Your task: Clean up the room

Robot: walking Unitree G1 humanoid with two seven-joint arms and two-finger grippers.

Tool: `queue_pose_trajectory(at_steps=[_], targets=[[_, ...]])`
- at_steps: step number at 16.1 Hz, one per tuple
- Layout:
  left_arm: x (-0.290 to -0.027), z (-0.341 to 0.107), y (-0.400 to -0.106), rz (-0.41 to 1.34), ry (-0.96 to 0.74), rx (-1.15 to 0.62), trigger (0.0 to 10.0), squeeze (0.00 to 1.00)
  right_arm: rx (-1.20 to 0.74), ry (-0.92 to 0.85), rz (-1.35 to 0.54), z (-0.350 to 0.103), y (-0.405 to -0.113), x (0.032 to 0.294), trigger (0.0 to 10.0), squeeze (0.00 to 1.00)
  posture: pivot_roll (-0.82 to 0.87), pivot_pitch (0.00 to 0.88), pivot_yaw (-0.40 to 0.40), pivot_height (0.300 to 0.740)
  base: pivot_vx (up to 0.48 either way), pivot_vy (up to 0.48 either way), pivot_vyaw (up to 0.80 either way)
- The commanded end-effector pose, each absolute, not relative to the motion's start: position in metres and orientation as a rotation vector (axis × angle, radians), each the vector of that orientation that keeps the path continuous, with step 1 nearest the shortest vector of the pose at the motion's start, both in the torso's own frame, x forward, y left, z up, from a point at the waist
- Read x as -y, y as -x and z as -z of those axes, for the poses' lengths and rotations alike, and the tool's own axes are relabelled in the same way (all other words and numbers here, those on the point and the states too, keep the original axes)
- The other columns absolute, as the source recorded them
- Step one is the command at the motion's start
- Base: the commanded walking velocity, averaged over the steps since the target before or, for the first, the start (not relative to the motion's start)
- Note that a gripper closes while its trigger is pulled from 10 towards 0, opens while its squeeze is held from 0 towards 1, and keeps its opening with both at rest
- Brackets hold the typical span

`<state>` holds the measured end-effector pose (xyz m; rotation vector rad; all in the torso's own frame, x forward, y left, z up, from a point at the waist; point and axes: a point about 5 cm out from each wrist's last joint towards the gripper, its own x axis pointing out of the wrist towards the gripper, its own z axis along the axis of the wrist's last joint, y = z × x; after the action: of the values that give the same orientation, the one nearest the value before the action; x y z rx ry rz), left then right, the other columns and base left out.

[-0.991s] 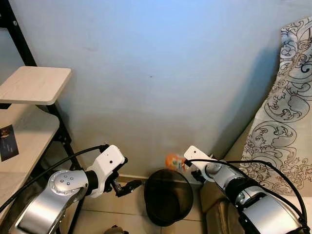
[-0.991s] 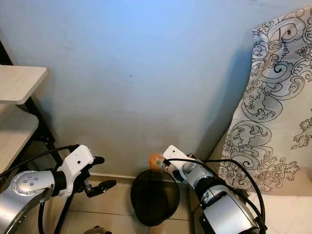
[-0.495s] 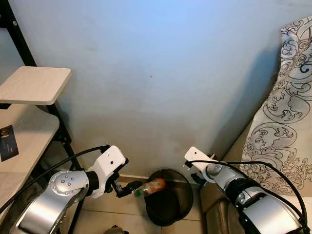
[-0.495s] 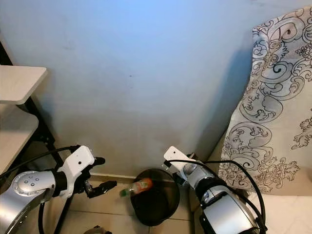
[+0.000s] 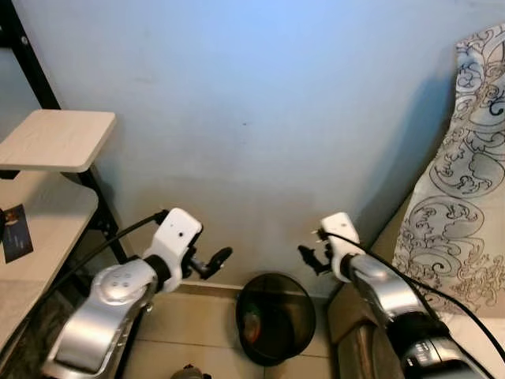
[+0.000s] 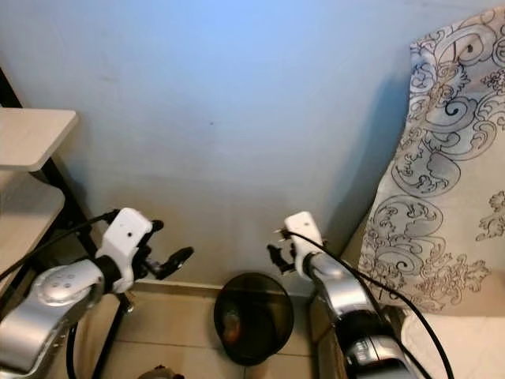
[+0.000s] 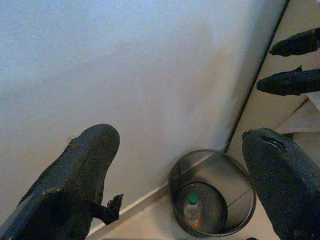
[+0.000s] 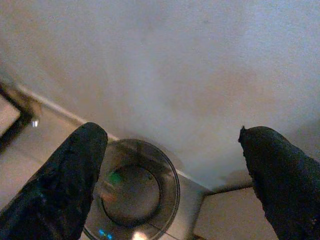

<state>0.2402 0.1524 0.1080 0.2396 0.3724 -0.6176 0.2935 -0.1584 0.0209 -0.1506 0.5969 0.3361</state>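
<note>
Bottle (image 7: 192, 210): lying inside bin (image 5: 304, 294); disposal judged done.
Right pincer (image 5: 312, 257): hanging apart, empty.
Left pincer (image 5: 215, 260): apart, empty.

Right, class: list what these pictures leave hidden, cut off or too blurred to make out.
- Bottle's label, inside the round black wire bin: too small, left wrist view.
- Dark card on the wooden shelf: cut by the left eye view's edge.
- Dark object on the floor: cut off at the bottom edge.

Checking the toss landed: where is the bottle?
In the head views, the bottle lies inside the black bin on the floor by the wall, below and between both grippers.
</note>
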Motion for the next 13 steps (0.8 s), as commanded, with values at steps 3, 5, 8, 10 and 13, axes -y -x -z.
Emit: queue_pose_trajectory(at_steps=[3,5,8,10,13], targets=[[-0.147,-0.109,-0.245,0.633,-0.251,-0.354,10.0,0.0,-0.515,0.107,-0.272,-0.032,-0.292,0.164,10.0,0.0,-0.01,0.0,-0.003,0.74,0.0,0.0,0.0],[-0.145,-0.113,-0.248,0.582,-0.234,-0.313,10.0,0.0,-0.415,0.039,-0.154,-0.053,-0.282,0.171,10.0,0.0,-0.01,0.0,0.001,0.74,0.0,0.0,0.0],[-0.14,-0.119,-0.253,0.5,-0.207,-0.252,10.0,0.0,-0.312,-0.064,-0.065,-0.073,-0.276,0.169,10.0,0.0,-0.01,0.0,0.0,0.74,0.0,0.0,-0.64],[-0.133,-0.125,-0.254,0.464,-0.178,-0.216,10.0,0.0,-0.247,-0.038,-0.011,-0.085,-0.265,0.165,10.0,0.0,-0.01,0.0,0.0,0.74,0.0,0.0,-0.75],[-0.132,-0.123,-0.25,0.441,-0.191,-0.216,10.0,0.0,-0.254,-0.029,0.044,-0.087,-0.256,0.163,10.0,0.0,-0.01,0.0,-0.002,0.74,0.0,0.0,-0.75]])
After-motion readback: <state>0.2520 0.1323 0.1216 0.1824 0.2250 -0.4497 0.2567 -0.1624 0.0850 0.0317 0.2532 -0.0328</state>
